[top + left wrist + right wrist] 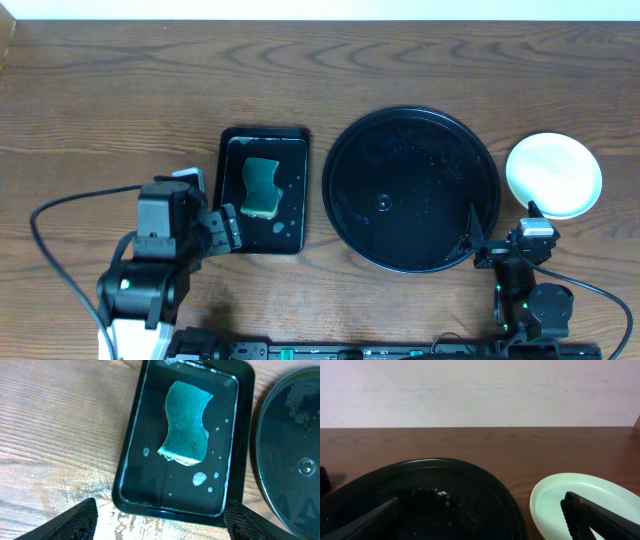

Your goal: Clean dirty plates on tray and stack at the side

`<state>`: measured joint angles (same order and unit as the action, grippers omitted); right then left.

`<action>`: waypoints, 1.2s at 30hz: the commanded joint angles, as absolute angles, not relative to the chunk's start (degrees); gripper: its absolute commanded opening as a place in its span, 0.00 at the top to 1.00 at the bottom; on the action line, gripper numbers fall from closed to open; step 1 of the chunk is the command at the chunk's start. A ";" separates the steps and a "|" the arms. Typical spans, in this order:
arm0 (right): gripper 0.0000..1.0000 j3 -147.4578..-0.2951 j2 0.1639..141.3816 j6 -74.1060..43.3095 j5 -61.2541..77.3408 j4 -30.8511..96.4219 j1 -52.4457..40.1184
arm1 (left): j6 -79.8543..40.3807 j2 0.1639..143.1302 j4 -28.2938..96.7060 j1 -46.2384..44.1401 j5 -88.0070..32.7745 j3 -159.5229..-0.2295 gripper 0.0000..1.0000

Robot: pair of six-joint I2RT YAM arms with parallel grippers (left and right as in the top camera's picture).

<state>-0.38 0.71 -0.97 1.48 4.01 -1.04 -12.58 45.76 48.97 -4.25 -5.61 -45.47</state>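
**Left claw** (160, 510): fingers spread wide, holding nothing. It sits at the near end of the small tray, by its lower-left corner in the overhead view.

**Small tray** (150, 477): rectangular, black, wet inside, with droplets and one spot of foam (199, 478). It lies left of the round tray, apart from it.

**Sponge** (186, 422): teal scouring face up, paler layer underneath, waisted outline. It lies flat in the small tray, toward the far end.

**Right claw** (481, 505): fingers spread as wide as they go, empty. It is raised at the table's near edge, aimed at the gap between tray and plates.

**Tray** (400, 150): round, glossy black, raised rim, beaded with water; no plate on it.

**Plates** (553, 175): pale, clean top face. They rest on the bare table just right of the tray, not touching it. How many are stacked cannot be told.

**Table** (120, 90): brown wood grain.
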 commanded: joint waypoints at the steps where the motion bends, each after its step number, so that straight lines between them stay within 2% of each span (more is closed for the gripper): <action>1: 0.01 -0.32 0.32 -0.34 0.89 4.29 -1.61 | -11.81 42.28 51.24 -4.47 -4.64 -45.17 0.18; 7: 0.01 -0.32 0.32 -0.34 0.89 4.29 -1.61 | -11.38 35.81 53.93 -4.47 -3.36 -40.93 0.19; 8: 0.01 -0.32 0.32 -0.34 0.89 4.29 -1.61 | -11.38 34.81 53.80 -4.47 -3.36 -39.83 0.03; 14: 0.01 -0.32 0.32 -0.34 0.89 4.29 -1.61 | -9.91 27.55 51.13 -4.40 -3.11 -32.27 0.03; 20: 0.01 -0.32 0.32 -0.34 0.89 4.29 -1.61 | -3.20 18.06 33.04 -4.14 -3.11 -21.54 0.03; 30: 0.01 -0.32 0.32 -0.36 0.89 4.29 -1.61 | -2.55 5.37 1.34 -2.87 -3.16 -4.58 0.03; 33: 0.01 -0.32 0.32 -0.36 0.89 4.29 -1.61 | -0.75 1.48 -6.11 -2.13 -3.55 -0.64 0.03; 36: 0.01 -0.32 0.32 -0.34 0.89 4.29 -1.61 | 3.16 0.10 -5.67 -1.96 -4.60 -0.23 0.03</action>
